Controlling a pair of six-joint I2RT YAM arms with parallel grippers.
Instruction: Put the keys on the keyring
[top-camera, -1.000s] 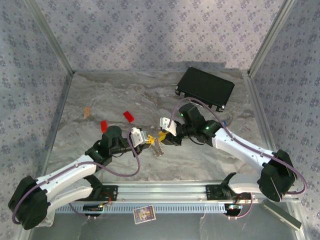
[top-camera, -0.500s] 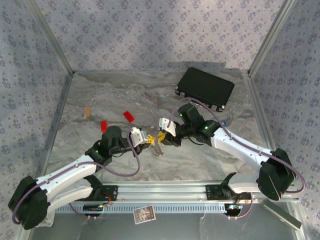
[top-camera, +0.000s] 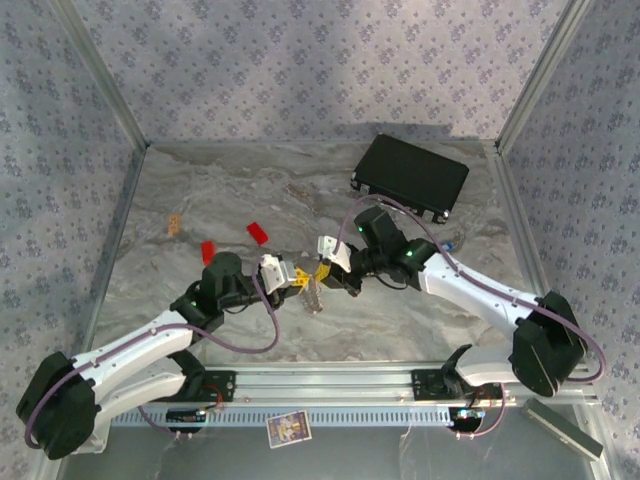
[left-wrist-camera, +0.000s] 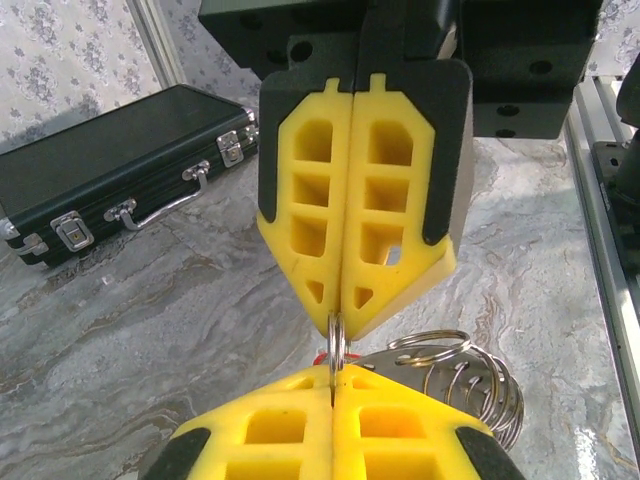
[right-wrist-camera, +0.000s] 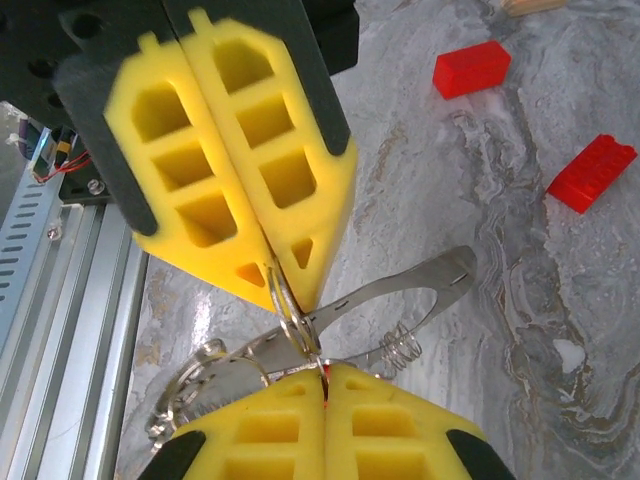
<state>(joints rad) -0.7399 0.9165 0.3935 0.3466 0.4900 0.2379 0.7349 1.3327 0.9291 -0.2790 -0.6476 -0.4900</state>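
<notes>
Flowered wallpaper closes in a grey marbled table (top-camera: 200, 180), with a black case (top-camera: 411, 176) near its far right corner and two red blocks (top-camera: 258, 233) left of the middle. Above the middle of the table, nearer the front edge, the left gripper (top-camera: 299, 281) and the right gripper (top-camera: 325, 272) meet tip to tip. Both are pressed fully together, and each pinches one side of the keyring (left-wrist-camera: 337, 345), a thin silver loop spanning the gap between them. A flat silver holder, shaped like a carabiner, passes through or just behind that loop; which, I cannot tell. Wire coils (left-wrist-camera: 470, 385) hang beside it.

The step in hand looks like the threading itself, with the ring steadied from both sides. The next move likely calls for one arm to hold firm while the other works a key round the split, in small, slow motions so the ring does not slip free.
</notes>
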